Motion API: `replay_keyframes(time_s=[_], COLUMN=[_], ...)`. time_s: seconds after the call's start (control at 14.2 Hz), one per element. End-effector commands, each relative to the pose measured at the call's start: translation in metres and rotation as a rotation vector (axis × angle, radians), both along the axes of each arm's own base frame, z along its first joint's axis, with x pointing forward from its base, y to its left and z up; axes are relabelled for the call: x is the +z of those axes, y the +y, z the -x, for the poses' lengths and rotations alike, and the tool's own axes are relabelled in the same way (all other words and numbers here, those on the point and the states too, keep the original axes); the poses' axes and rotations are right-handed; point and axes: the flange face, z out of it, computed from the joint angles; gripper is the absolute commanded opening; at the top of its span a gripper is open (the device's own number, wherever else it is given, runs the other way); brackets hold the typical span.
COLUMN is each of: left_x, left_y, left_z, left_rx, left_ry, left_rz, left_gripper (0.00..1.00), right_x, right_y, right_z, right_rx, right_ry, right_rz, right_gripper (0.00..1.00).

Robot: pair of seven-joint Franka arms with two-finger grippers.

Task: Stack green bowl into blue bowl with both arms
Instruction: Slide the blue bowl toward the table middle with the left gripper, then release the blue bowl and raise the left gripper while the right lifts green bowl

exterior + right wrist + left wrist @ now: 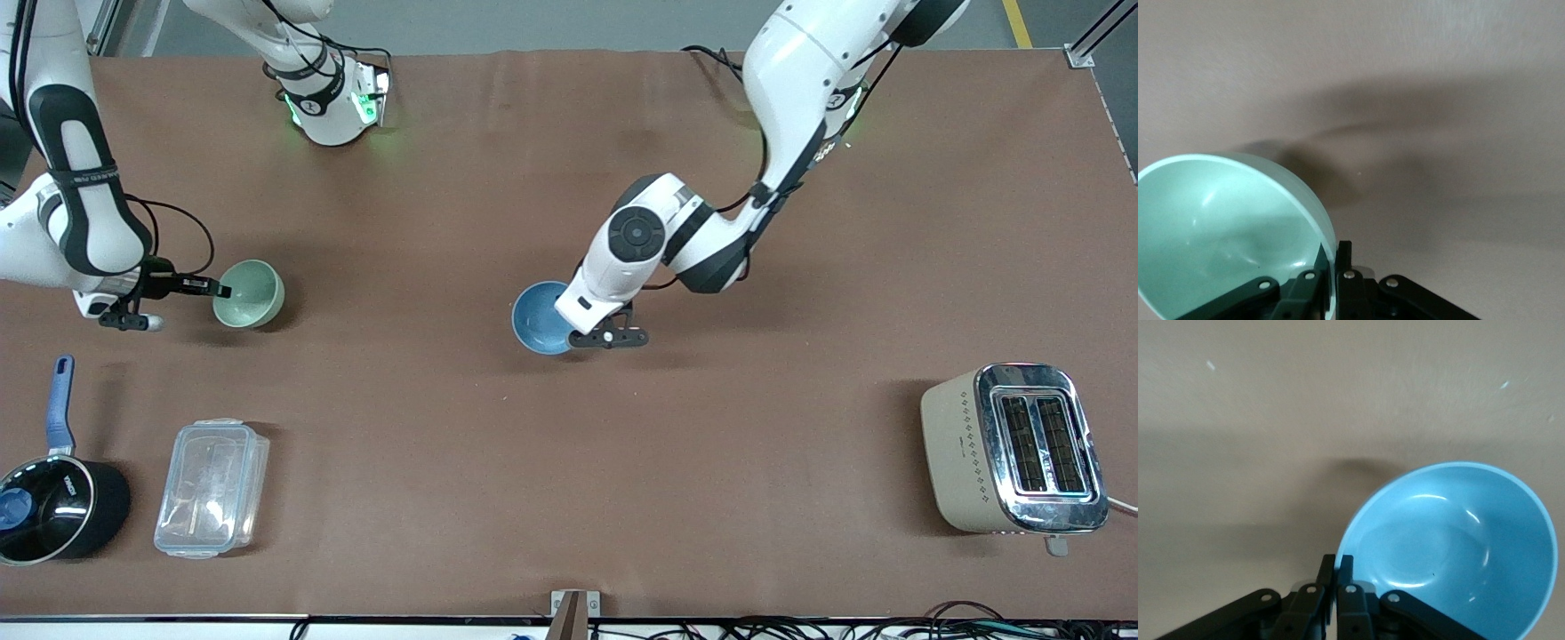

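Note:
My right gripper [220, 290] is shut on the rim of the pale green bowl [251, 293] toward the right arm's end of the table. The bowl hangs tilted just above the cloth. In the right wrist view one finger is inside and one outside the green bowl's [1225, 233] wall, with the gripper [1335, 257] pinching it. My left gripper [571, 335] is shut on the rim of the sky-blue bowl [538, 318] near the table's middle, also tilted. In the left wrist view the gripper [1340, 565] clamps the blue bowl's [1451, 547] edge.
A black saucepan with a blue handle [53, 502] and a clear plastic container [212, 487] lie nearer the front camera than the green bowl. A beige toaster [1013, 449] stands toward the left arm's end, near the front edge.

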Motion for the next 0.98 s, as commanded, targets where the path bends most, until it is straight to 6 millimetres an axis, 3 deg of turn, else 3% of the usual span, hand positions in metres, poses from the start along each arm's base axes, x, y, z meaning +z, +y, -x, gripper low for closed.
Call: replay_keyframes(time_s=[0.0,0.07,0.14,0.21,0.28,0.42,0.49,0.63,0.84,0.91], left_x=[-0.016,-0.018,-0.019,-0.015,-0.007,0.035,0.067,0.137,0.234,0.257], left_y=[-0.016,-0.024,-0.023,-0.02,-0.016,-0.004,0.018,0.078,0.161,0.185], left_z=[-0.002,0.003,0.002,-0.002,-0.007,-0.022,-0.043,-0.082,-0.107,-0.111], left_rx=[0.012,0.006,0.011,0.015,0.017,-0.012,-0.024,0.041,0.127,0.118], left_ry=[-0.013,-0.013,-0.02,-0.028,-0.038,-0.111,-0.154,-0.174,-0.234,-0.247], left_rz=[-0.019,-0.021,-0.029,-0.032,-0.036,-0.075,-0.139,-0.22,-0.231,-0.239], left_gripper=[0.01,0.04,0.24,0.69,0.98,1.0,1.0,1.0,1.0,1.0], right_x=[0.057,0.074,0.087,0.096,0.106,0.129,0.137,0.146,0.152,0.153], right_y=[-0.003,-0.001,0.002,0.005,0.012,0.029,0.043,0.09,0.161,0.198], right_z=[-0.018,-0.026,-0.034,-0.039,-0.045,-0.065,-0.07,-0.08,-0.089,-0.092], right_rx=[0.019,0.029,0.046,0.057,0.066,0.126,0.098,0.065,0.003,-0.03], right_ry=[-0.064,-0.083,-0.102,-0.115,-0.125,-0.147,-0.143,-0.107,-0.058,-0.04], right_rz=[-0.043,-0.047,-0.04,-0.03,-0.013,0.036,0.04,0.043,0.054,0.06], right_gripper=[0.03,0.03,0.03,0.03,0.03,0.03,0.03,0.03,0.03,0.02])
